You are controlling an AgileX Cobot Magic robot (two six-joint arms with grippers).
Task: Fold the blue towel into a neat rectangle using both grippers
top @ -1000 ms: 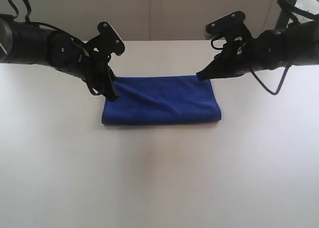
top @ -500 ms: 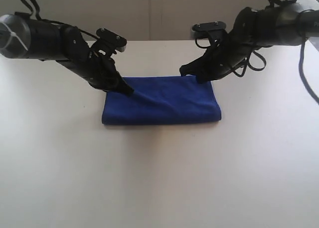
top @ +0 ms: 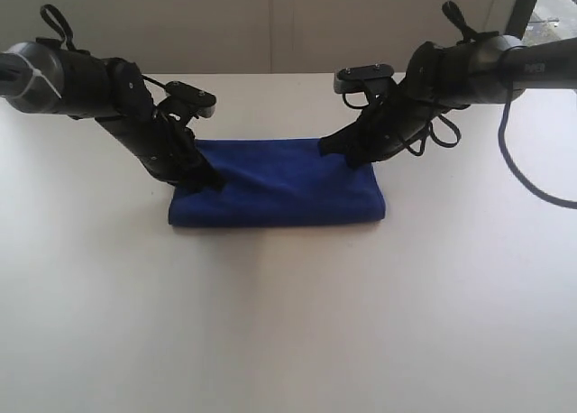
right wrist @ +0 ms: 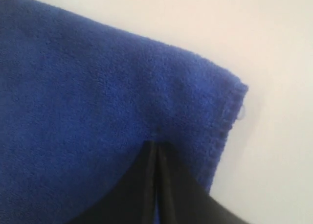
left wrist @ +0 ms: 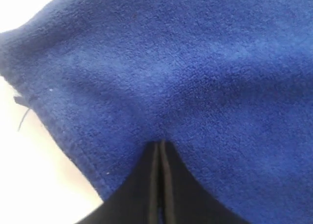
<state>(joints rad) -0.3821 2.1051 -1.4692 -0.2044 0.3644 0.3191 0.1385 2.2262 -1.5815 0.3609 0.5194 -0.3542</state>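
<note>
The left fingers (left wrist: 149,180) are clenched on a pinch of the blue towel (top: 279,183) near its hemmed left end. The right fingers (right wrist: 146,180) are clamped the same way on the cloth just inside its far right corner. The towel lies folded in a flat rectangle on the white tabletop (top: 288,323), between the two black arms

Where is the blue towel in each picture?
Exterior view: the blue towel lies mid-table, between the two arms.
Left wrist view: it fills most of the picture, meeting the left gripper.
Right wrist view: it fills over half the picture, one hemmed corner showing, meeting the right gripper.
Shared landmark: the white table beside the towel's edge.
</note>
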